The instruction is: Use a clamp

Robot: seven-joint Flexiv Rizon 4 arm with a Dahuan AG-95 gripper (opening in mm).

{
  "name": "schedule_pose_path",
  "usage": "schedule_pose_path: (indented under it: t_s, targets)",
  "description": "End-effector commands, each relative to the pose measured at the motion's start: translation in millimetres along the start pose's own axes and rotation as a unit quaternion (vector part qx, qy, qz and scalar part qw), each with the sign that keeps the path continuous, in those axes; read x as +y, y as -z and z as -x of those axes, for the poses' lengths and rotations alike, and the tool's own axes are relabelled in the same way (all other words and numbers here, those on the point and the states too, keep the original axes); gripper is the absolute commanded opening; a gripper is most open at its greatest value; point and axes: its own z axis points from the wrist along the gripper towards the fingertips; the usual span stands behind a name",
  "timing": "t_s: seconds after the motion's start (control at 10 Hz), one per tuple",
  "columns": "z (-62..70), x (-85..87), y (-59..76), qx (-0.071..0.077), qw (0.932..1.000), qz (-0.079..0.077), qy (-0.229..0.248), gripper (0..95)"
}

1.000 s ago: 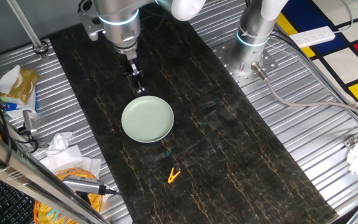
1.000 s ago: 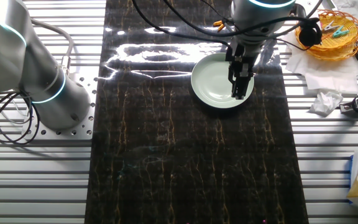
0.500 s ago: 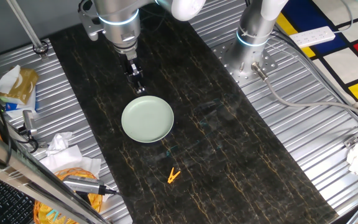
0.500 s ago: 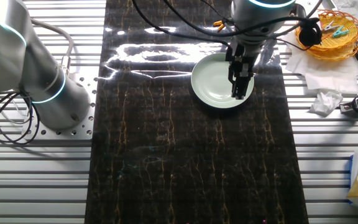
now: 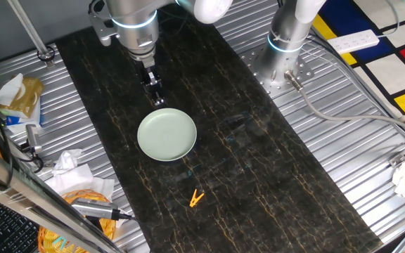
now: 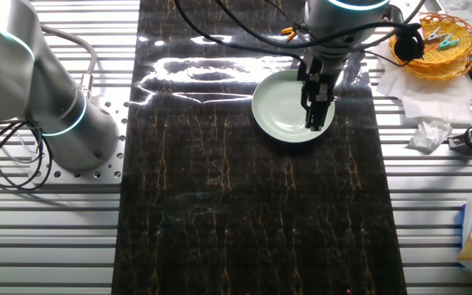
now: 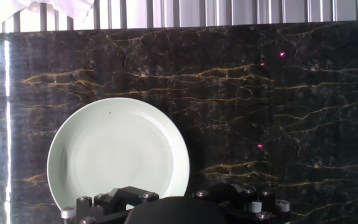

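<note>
The clamp (image 5: 197,199) is a tiny orange V-shaped clip. It lies on the dark marble mat near the front, well apart from the pale green plate (image 5: 166,133). In the other fixed view the clamp (image 6: 288,33) shows as an orange speck beyond the plate (image 6: 281,111). My gripper (image 5: 157,98) points down just past the plate's far rim, and its fingers look closed together and empty. In the other fixed view the gripper (image 6: 316,123) hangs over the plate's right part. In the hand view the plate (image 7: 117,152) fills the lower left and my fingers show along the bottom edge.
A second arm's base (image 5: 287,42) stands on the metal table at the back right. An orange wire basket (image 6: 437,41) with clips, crumpled tissues (image 6: 428,135) and a snack bag (image 5: 16,95) lie off the mat along one side.
</note>
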Motion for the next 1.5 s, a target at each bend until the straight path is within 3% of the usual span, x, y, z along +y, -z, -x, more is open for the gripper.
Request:
schedule_pose_path:
  t_s: [0.1, 0.3, 1.2, 1.5]
  targets:
    - [-0.4, -0.1, 0.0, -0.040, 0.9953, 0.006, 0.088, 0.0]
    - [-1.0, 0.5, 1.6, -0.037, 0.9954, -0.002, 0.089, 0.0]
    - [-1.4, 1.5, 2.9, -0.034, 0.9954, -0.004, 0.089, 0.0]
    - [-0.7, 9.1, 1.9, -0.034, 0.9955, -0.006, 0.088, 0.0]
